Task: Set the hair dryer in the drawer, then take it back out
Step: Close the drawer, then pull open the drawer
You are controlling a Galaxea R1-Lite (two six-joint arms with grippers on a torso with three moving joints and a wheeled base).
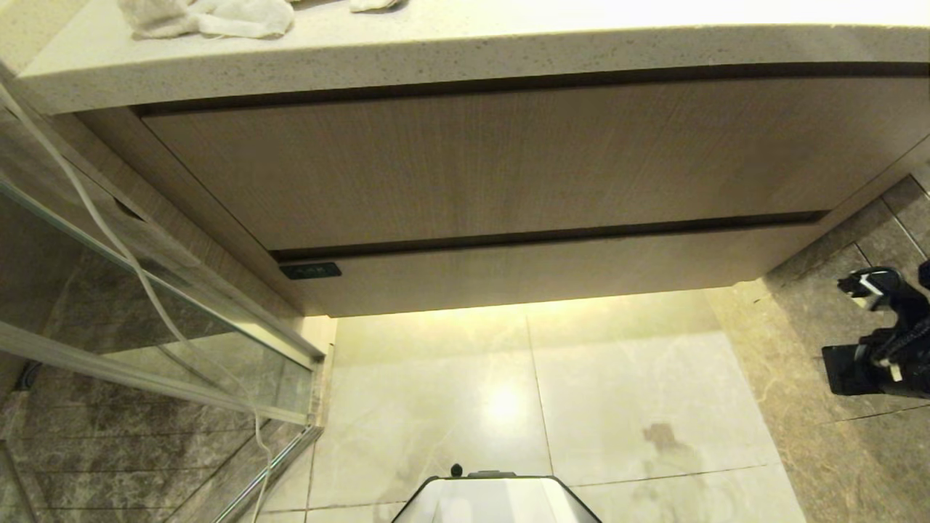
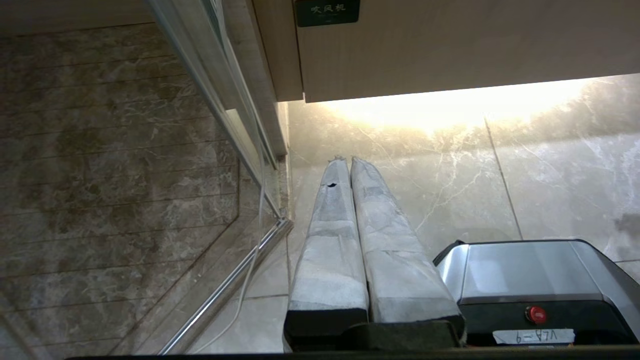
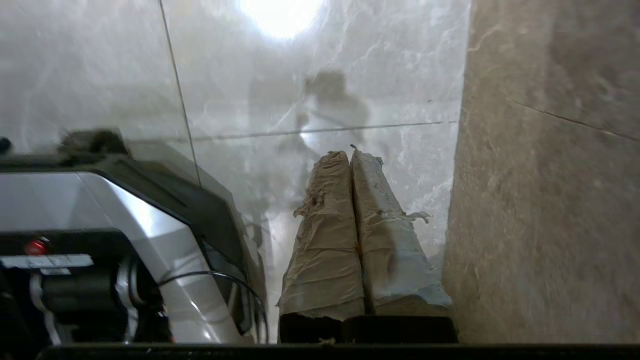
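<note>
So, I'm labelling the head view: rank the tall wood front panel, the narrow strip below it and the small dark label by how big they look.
1. Tall panel
2. Narrow strip
3. Dark label

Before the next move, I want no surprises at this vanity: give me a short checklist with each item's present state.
1. Drawer open for loading: not ok, its narrow front sits flush.
2. Hair dryer located: cannot tell, none in any view.
3. Right tool free: ok, shut on nothing, over the floor.
4. Left tool free: ok, shut, empty, parked low.
5. Right arm near the drawer: not ok, it hangs off at the right edge.
</note>
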